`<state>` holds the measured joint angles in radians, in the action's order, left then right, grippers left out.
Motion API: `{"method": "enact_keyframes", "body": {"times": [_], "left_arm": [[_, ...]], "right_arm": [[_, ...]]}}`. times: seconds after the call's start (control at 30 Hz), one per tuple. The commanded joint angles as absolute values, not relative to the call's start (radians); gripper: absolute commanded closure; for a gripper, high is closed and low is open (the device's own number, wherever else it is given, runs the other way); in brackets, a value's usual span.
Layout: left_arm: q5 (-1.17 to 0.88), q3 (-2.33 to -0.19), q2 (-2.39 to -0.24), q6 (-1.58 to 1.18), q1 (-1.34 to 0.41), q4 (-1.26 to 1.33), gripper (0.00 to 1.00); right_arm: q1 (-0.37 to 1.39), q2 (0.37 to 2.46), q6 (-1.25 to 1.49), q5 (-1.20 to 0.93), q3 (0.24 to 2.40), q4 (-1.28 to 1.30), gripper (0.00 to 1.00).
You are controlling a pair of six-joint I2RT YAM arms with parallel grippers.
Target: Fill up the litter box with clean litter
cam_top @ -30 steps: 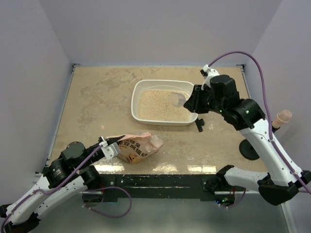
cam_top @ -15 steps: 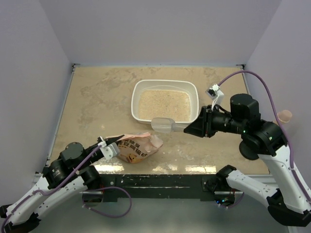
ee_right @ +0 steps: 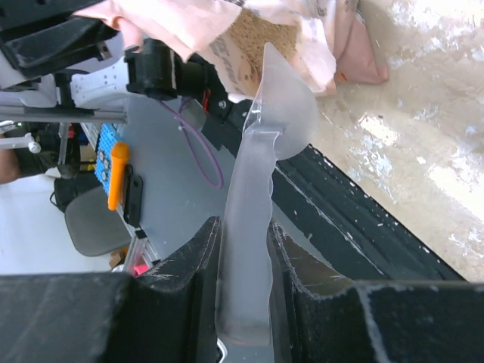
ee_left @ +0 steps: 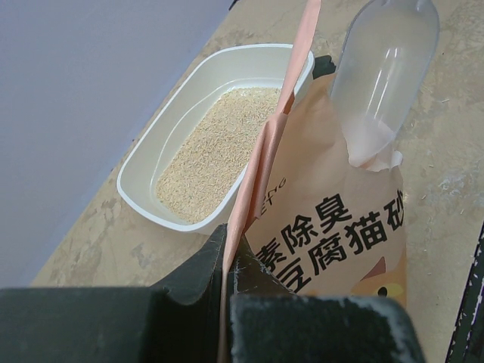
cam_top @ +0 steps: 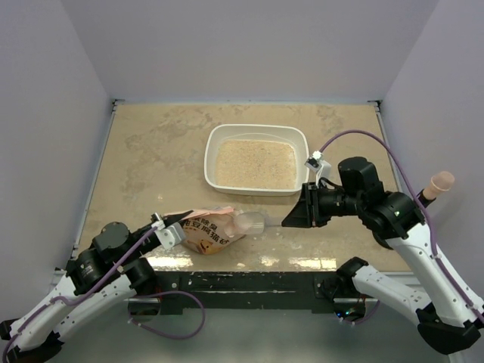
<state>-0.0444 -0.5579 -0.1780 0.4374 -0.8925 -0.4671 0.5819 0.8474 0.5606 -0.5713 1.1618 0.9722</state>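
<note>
One bag (ee_left: 333, 227): orange-pink, printed with Chinese characters, standing upright at the near edge of the table (cam_top: 151, 151), mouth turned toward the right arm
Left gripper (cam_top: 180, 229): fingers clenched on the bag's thin top edge, holding it upright
Scoop (ee_left: 386, 60): translucent plastic, bowl end resting at the bag's mouth and touching its torn rim; whether it carries any granules cannot be told
Right gripper (ee_right: 243, 249): fingers clamped on either side of the scoop's flat handle, reaching in from the right
Litter box (cam_top: 210, 160): white, farther back on the table beyond the bag, apart from both grippers
Clean litter (cam_top: 255, 163): pale beige granules spread over the whole floor of the box in a fairly even layer
</note>
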Motion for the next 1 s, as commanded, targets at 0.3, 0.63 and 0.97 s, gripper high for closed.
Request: {"method": "enact_keyframes", "body": {"times": [0.3, 0.63, 0.97], "left_arm": [[-0.094, -0.568, -0.156, 0.426, -0.896, -0.362, 1.00], [-0.109, -0.569, -0.152, 0.431, -0.896, -0.367, 1.00], [-0.109, -0.569, -0.158, 0.433, -0.897, -0.371, 1.00]], "right_arm": [[0.586, 0.925, 0.580, -0.649, 1.056, 0.787, 1.00], [0.724, 1.049, 0.670, -0.595, 1.023, 0.660, 1.00], [0.804, 1.201, 0.735, -0.431, 1.066, 0.634, 1.00]]}}
